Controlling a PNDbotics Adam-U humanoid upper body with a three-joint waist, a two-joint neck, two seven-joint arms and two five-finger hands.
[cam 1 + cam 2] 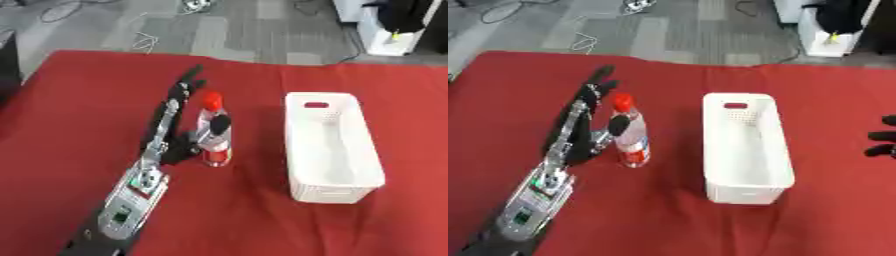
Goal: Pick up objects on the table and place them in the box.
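A clear plastic bottle (213, 140) with a red cap and red label stands upright on the red table, left of the white box (295, 150). My left hand (172, 125) lies along the bottle's left side, its fingers stretched straight toward the far edge. Its thumb (220, 124) reaches across the bottle's front. The box is long, has a slotted handle at its far end, and shows nothing inside. My right hand (880, 135) appears only as dark fingertips at the right edge of the right eye view, well right of the box and apart from everything.
The red cloth (79, 100) covers the whole table. Beyond its far edge lies grey carpet with loose cables (144, 40), and a white unit (394, 35) stands at the upper right.
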